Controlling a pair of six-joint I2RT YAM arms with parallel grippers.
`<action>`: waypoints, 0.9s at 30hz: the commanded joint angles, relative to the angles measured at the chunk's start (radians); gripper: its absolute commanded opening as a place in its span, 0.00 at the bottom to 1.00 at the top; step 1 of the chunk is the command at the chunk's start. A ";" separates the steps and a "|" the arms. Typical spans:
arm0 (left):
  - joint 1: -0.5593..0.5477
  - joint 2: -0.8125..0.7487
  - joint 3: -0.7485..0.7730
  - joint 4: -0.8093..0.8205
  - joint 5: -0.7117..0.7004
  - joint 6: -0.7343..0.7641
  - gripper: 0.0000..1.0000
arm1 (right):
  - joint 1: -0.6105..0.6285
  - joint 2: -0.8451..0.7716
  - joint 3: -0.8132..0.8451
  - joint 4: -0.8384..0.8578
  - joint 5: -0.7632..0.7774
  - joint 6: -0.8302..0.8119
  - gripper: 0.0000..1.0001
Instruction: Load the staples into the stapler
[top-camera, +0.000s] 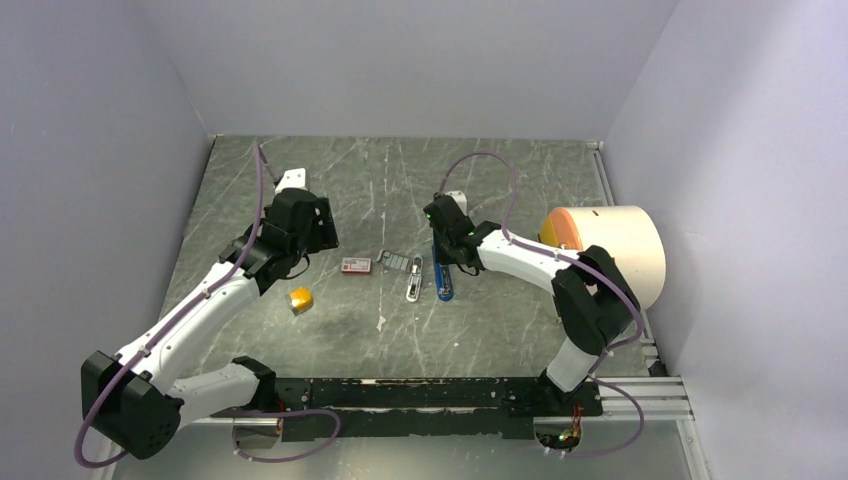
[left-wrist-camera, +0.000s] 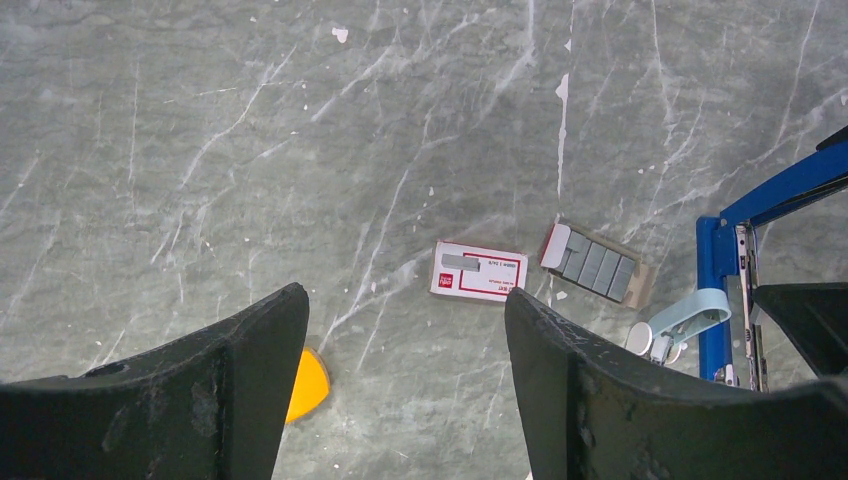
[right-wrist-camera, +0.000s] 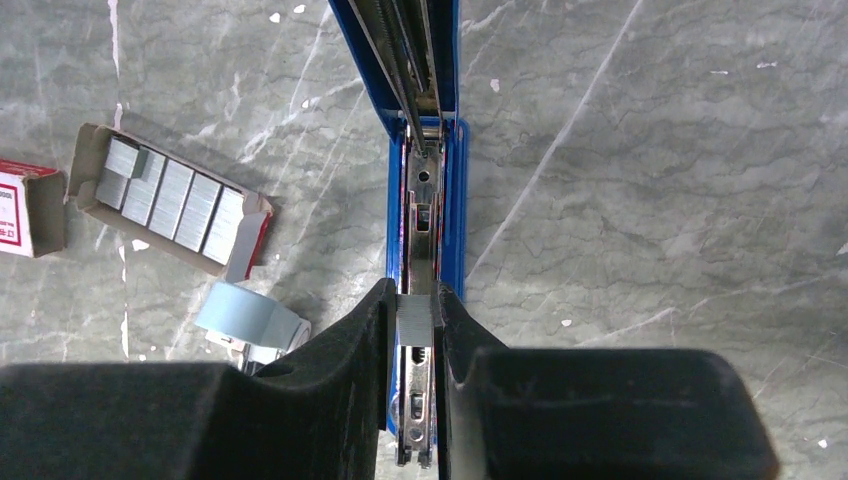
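Observation:
The blue stapler lies opened on the table, its metal rail bared and its lid raised toward the top of the right wrist view. My right gripper is shut on a short silvery strip of staples, held directly over the rail. From above, that gripper sits over the stapler. More staples fill the grey tray to its left. My left gripper hangs open over bare table, with nothing between its fingers, short of the red-and-white box. In the overhead view the left gripper hovers left of the box.
A small orange-yellow block lies near the left arm. A pale blue and white tool rests beside the stapler. A large cream roll stands at the right, close to the right arm. Walls close in the table's sides and back.

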 joint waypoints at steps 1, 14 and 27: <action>0.009 -0.010 0.000 0.011 0.011 0.003 0.77 | -0.005 0.022 -0.012 0.024 0.007 -0.006 0.20; 0.011 -0.007 0.001 0.013 0.012 0.003 0.77 | -0.005 0.038 -0.021 0.028 -0.009 -0.027 0.20; 0.011 -0.006 0.002 0.014 0.018 0.003 0.77 | -0.005 0.032 -0.023 -0.014 -0.043 -0.030 0.27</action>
